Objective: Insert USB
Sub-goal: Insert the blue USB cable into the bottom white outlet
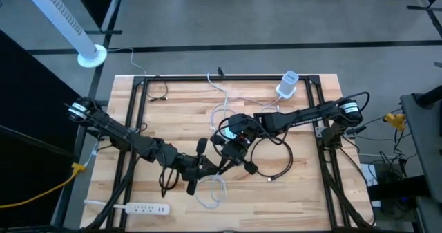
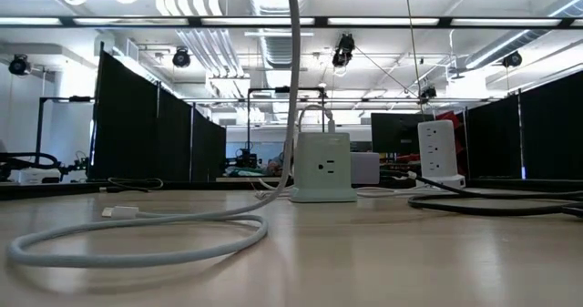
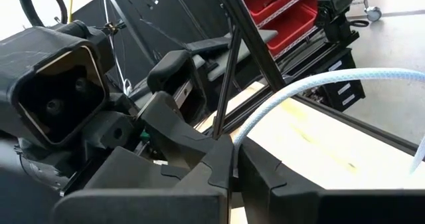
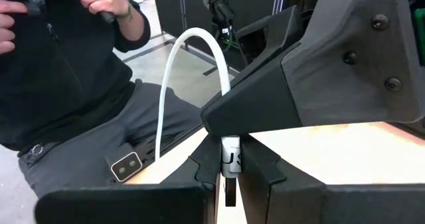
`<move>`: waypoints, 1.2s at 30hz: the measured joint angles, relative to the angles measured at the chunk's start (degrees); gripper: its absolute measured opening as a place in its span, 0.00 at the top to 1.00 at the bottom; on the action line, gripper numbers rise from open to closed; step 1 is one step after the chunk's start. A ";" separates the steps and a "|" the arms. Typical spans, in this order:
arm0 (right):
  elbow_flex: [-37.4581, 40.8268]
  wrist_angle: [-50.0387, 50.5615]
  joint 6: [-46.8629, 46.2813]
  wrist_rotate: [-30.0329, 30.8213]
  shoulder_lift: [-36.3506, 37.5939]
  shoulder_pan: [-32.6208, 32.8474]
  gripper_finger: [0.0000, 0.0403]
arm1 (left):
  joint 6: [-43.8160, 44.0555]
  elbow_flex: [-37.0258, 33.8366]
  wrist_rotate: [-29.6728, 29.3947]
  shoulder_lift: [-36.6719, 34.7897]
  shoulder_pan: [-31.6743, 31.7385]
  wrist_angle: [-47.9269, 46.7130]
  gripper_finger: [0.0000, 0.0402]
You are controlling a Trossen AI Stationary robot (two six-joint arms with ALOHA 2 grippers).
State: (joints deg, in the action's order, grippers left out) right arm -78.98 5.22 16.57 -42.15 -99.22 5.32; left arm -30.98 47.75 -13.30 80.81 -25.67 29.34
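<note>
A white USB cable (image 1: 215, 191) lies in a loop near the table's near edge and rises from the loop (image 2: 137, 243) up out of the low view. Its white plug (image 4: 230, 159) stands between the fingers of my right gripper (image 4: 230, 174), which is shut on it at the table's middle (image 1: 233, 152). My left gripper (image 3: 234, 174) is shut on the cable just behind the plug (image 1: 207, 165). A white charger block (image 1: 288, 85) (image 2: 323, 167) stands near the far edge. My left gripper pinches the white braided cable (image 3: 236, 143) between its two fingers, close behind the plug. The cable arcs away from the fingers, lifted off the table. My right gripper pinches the plug's white body (image 4: 230, 151) between its two fingers. The plug's dark tip (image 4: 230, 192) points back between the fingers, and the left gripper's fingers (image 4: 222, 114) sit right beside it.
A black cable (image 1: 273, 157) loops on the table right of the grippers. A white power strip (image 1: 141, 207) lies at the near left edge. A second white outlet tower (image 2: 435, 148) stands beyond the charger. A person in dark clothes (image 4: 66, 71) sits off the table's near side.
</note>
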 joint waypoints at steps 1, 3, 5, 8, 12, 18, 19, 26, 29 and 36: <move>-0.02 -0.15 0.05 0.02 0.00 0.00 0.95 | -0.02 -0.03 0.00 -0.30 0.00 -0.12 1.00; -0.06 -0.46 0.05 0.40 0.19 0.00 0.95 | 0.06 -0.09 -0.07 -1.34 0.00 -0.82 1.00; -0.18 -0.75 0.02 1.08 0.66 0.00 0.95 | 0.67 -0.11 -0.25 -2.88 -0.03 -1.69 1.00; -0.32 -0.94 -0.12 2.70 1.33 0.05 0.95 | 3.08 -0.11 -1.76 -6.14 -0.04 -5.29 1.00; -0.27 1.82 -0.28 6.30 1.72 0.68 0.88 | 9.28 -0.11 -2.47 -10.44 -0.05 -12.83 1.00; 0.34 11.15 -2.30 6.92 0.86 1.08 0.66 | 15.92 0.09 -2.59 -13.66 -1.09 -17.12 1.00; 0.30 11.45 -3.34 7.31 0.96 1.11 0.63 | 16.77 -0.05 -2.33 -13.79 -1.63 -18.39 1.00; 3.34 15.79 -8.30 7.90 0.76 2.79 0.50 | 42.10 -0.08 -0.70 -13.55 -4.31 -38.70 1.00; 4.95 15.92 -9.60 12.26 0.79 3.55 0.50 | 59.30 -0.13 -0.80 -11.69 -7.25 -47.55 1.00; 6.21 15.75 -10.97 18.07 0.81 3.79 0.54 | 82.72 1.53 5.42 -3.57 -15.98 -49.92 1.00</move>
State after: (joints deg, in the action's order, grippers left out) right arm -72.77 20.97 5.60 -24.08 -98.41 9.12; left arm 51.74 49.28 -7.88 77.24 -41.65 -20.59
